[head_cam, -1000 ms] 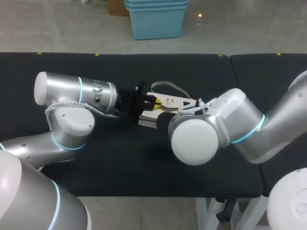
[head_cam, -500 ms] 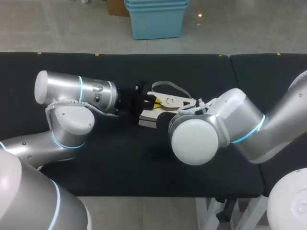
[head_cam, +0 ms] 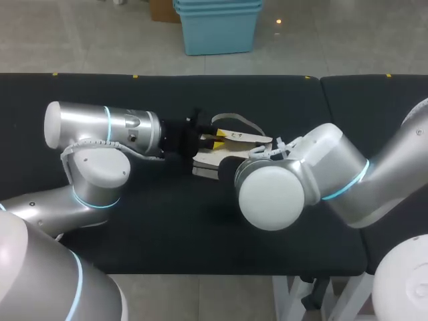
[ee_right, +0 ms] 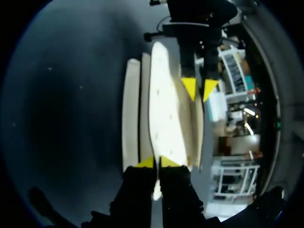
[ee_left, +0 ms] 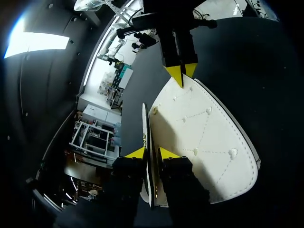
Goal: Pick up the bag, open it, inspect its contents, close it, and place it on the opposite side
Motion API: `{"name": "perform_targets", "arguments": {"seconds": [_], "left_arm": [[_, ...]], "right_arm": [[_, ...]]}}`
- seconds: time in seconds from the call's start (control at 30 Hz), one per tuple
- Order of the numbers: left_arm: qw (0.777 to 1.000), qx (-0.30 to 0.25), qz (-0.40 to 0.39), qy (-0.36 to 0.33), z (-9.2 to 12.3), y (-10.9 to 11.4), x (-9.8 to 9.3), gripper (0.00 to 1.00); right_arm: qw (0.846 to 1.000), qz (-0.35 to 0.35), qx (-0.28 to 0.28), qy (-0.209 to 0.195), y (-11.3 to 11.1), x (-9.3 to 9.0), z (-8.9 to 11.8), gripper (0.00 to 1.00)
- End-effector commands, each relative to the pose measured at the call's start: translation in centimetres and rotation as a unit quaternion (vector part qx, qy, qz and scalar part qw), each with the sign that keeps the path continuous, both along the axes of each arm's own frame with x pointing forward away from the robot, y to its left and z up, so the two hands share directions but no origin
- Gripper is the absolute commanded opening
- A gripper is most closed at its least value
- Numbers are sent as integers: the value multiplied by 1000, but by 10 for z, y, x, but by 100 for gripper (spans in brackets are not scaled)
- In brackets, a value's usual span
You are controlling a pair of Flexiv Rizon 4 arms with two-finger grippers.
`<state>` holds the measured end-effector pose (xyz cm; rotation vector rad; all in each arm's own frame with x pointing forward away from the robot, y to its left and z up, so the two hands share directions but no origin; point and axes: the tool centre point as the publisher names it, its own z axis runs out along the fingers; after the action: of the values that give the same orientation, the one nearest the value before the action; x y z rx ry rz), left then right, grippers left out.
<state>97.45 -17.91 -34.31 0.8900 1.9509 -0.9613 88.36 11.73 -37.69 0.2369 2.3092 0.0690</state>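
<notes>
Currently the bag (head_cam: 235,139) sits at the middle of the table (head_cam: 134,221), nearer the table's far edge than its near edge. The left gripper (ee_left: 152,153), on the arm from the table's left side, is clamped on a thin cream panel of the bag, held edge-on between the yellow tips. The right gripper (ee_right: 156,162), on the arm from the table's right side, faces it and pinches the edge of the stitched flap. A strap (head_cam: 237,119) loops toward the table's far edge.
</notes>
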Motion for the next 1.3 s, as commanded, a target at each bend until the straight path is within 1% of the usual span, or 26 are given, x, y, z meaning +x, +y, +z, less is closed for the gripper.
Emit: {"name": "perform_targets", "arguments": {"seconds": [0.03,0.07,0.27,0.47,0.7,0.8,0.9,0.93,0.97,1.0,1.03,1.07,1.13,1.17,1.2,1.3], "left_arm": [[1000,5,1,7,-11,-5,6,11],[1000,10,3,8,-13,-5,6,0],[1000,19,-8,20,-23,-3,1,0],[999,33,-7,25,-27,-4,-1,0],[999,26,29,24,-25,10,8,0],[999,16,26,26,-25,7,7,0],[1000,16,10,22,-23,-3,1,0],[1000,16,9,20,-21,-4,-1,22],[1000,15,7,16,-19,-5,-2,47],[1000,12,7,13,-16,-4,-3,75],[1000,10,8,9,-13,-3,-4,85],[1000,5,6,6,-9,-2,-5,90],[1000,2,9,-1,-3,0,-5,93],[1000,1,10,-4,0,1,-5,92],[1000,0,10,-6,3,2,-5,88],[1000,-4,12,-10,11,3,-5,88]], "right_arm": [[1000,0,0,-2,0,-1,-3,0],[1000,0,0,-2,0,-1,-3,0],[1000,0,0,-2,0,-1,-3,0],[1000,0,0,-2,0,-1,-3,0],[1000,0,0,-2,0,-1,-3,0],[1000,0,0,-2,0,-1,-3,0],[1000,0,0,-2,0,-1,-3,0],[1000,0,0,-2,0,-1,-3,0],[1000,0,0,-2,0,-1,-3,0],[1000,0,0,-2,0,-1,-3,0],[1000,0,0,-2,0,-1,-3,0],[1000,0,0,-2,0,-1,-3,0],[1000,0,0,-2,0,-1,-3,0],[1000,0,0,-2,0,-1,-3,0],[1000,0,0,-2,0,-1,-3,0],[1000,0,0,-2,0,-1,-3,0]]}}
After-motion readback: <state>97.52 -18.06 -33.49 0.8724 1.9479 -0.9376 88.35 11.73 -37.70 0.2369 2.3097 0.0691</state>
